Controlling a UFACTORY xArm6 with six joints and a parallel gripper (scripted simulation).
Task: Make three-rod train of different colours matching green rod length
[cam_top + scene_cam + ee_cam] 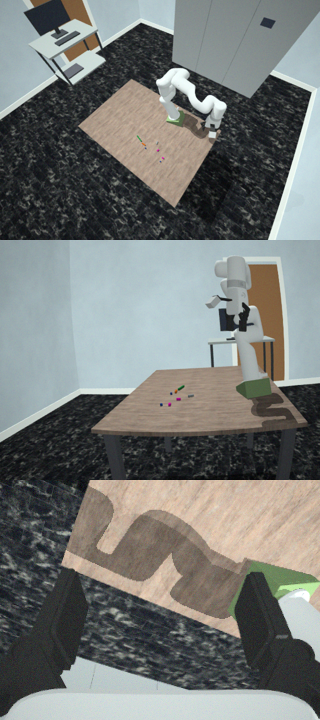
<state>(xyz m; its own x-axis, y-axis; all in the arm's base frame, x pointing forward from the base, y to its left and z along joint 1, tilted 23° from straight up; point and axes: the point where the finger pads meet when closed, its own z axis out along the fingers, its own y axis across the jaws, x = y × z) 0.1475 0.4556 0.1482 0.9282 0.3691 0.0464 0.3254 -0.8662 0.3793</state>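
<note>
A: Where is the green rod (139,138) lying?

B: It is lying flat on the table (121,108), in the middle part nearer the long edge away from the arm. The orange rod (143,144) is lying just beside its end, roughly in line with it; whether the two are touching cannot be told.

A: And the other rods?

B: One blue rod (145,148) is sitting just beside the orange one. The grey rod (157,142) is lying apart from these, toward the arm's side. One magenta rod (157,150) is resting near the grey one; a second magenta rod (162,157) and a second blue rod (160,161) are lying close together, further toward the table's end.

A: What is the claw (235,320) doing?

B: It is hanging high over the table's corner beside the arm's green base block (183,121), well apart from all rods. Its fingers are standing fully apart, gripping nothing.
</note>
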